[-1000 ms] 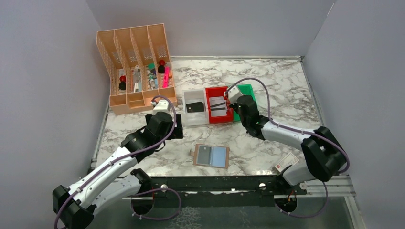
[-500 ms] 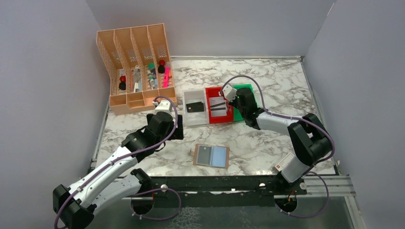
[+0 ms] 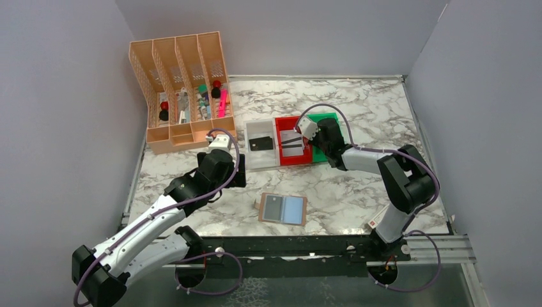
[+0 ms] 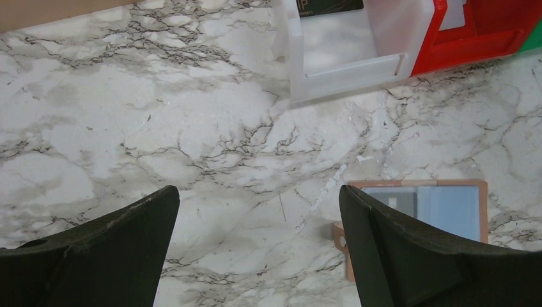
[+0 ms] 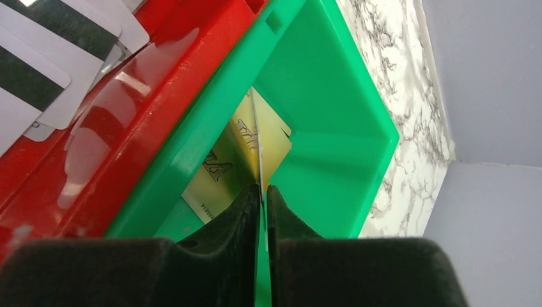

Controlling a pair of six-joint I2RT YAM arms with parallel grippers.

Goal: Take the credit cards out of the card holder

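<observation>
The card holder (image 3: 283, 209) lies open and flat near the table's front, brown rim up and pale blue-grey faces showing; it also shows in the left wrist view (image 4: 447, 204). My left gripper (image 4: 259, 192) hovers open over bare marble just left of it. My right gripper (image 5: 263, 188) reaches into the green bin (image 5: 332, 128), its jaws all but together on a thin credit card (image 5: 255, 128) seen edge-on. A gold credit card (image 5: 217, 173) lies flat in the bin beneath. From above, the right gripper (image 3: 321, 135) sits over that bin.
A white bin (image 3: 261, 157) holds a dark card (image 3: 261, 143). The red bin (image 3: 291, 157) between it and the green one holds white cards with black stripes (image 5: 38, 70). A peach mesh organiser (image 3: 182, 89) stands back left. Grey walls enclose the table.
The right arm's elbow has swung left and inward, while its gripper stayed over the green bin and shifted slightly left. The left arm has not moved.
</observation>
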